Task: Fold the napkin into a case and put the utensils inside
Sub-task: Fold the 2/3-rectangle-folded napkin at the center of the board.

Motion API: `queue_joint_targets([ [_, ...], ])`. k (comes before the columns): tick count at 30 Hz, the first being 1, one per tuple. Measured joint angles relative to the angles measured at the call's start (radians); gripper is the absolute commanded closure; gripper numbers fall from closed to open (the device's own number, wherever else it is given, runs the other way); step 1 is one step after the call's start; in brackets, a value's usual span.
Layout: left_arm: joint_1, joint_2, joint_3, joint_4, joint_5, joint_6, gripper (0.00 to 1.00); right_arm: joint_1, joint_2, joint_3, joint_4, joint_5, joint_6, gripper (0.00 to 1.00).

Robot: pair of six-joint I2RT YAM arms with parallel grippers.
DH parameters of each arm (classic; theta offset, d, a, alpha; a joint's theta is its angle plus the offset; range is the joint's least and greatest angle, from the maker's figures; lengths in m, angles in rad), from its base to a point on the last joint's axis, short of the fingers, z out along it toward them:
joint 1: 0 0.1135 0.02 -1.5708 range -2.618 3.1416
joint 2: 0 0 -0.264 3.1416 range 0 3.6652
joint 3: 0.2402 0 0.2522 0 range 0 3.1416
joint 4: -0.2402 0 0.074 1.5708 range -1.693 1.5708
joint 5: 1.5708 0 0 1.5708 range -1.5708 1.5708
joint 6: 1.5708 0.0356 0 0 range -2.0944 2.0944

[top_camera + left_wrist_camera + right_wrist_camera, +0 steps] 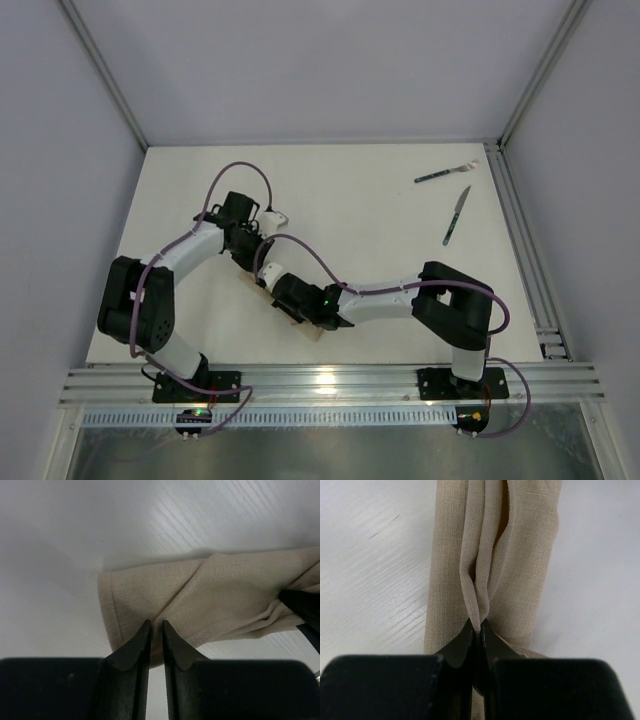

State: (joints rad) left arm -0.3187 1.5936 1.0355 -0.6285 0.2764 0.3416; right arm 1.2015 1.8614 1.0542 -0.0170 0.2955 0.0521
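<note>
The napkin [215,597] lies folded into a narrow beige strip; in the top view only scraps of the napkin [303,326] show under the two arms. My right gripper [476,625] is shut on a raised fold near the middle of the napkin [525,555]. My left gripper [154,626] is at one end, jaws a narrow slit apart over the cloth's near edge; whether they pinch it is unclear. The fork [445,173] and knife [457,215], both dark-handled, lie apart from the cloth at the far right.
Both arms cross over the table's middle, the left gripper [258,258] and right gripper [282,292] close together. An aluminium rail [525,250] runs along the right edge and slotted rails [330,380] along the front. Walls close in the back and sides.
</note>
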Motion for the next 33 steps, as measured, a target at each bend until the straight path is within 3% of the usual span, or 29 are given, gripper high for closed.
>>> queue_joint_targets([
  [2, 0.0, -0.001, -0.023, -0.01, 0.0, 0.016, 0.91, 0.001, 0.002, 0.0, 0.004, 0.008, -0.006, 0.96],
  [6, 0.0, -0.001, -0.055, -0.02, -0.002, 0.04, 0.92, 0.001, 0.002, -0.002, 0.006, 0.025, -0.022, 0.88],
  [10, 0.0, -0.001, -0.084, -0.019, -0.004, 0.059, 0.93, 0.001, 0.002, -0.005, 0.01, 0.048, -0.048, 0.65],
  [13, 0.0, 0.0, -0.107, -0.019, -0.003, 0.062, 0.93, 0.0, 0.0, -0.005, 0.01, 0.072, -0.076, 0.55],
  [17, 0.0, 0.006, -0.12, -0.015, -0.003, 0.064, 0.95, -0.001, -0.032, -0.023, 0.003, 0.084, -0.099, 0.5],
  [23, 0.0, 0.006, -0.124, -0.008, 0.003, 0.063, 0.96, -0.001, -0.21, -0.086, -0.052, 0.074, -0.067, 0.5],
  [26, 0.0, 0.006, -0.126, -0.006, 0.004, 0.063, 0.96, -0.002, -0.317, -0.124, -0.082, 0.063, -0.009, 0.43],
  [33, 0.0, 0.005, -0.127, -0.004, 0.005, 0.064, 0.96, -0.091, -0.517, -0.265, -0.116, -0.064, 0.245, 0.45],
])
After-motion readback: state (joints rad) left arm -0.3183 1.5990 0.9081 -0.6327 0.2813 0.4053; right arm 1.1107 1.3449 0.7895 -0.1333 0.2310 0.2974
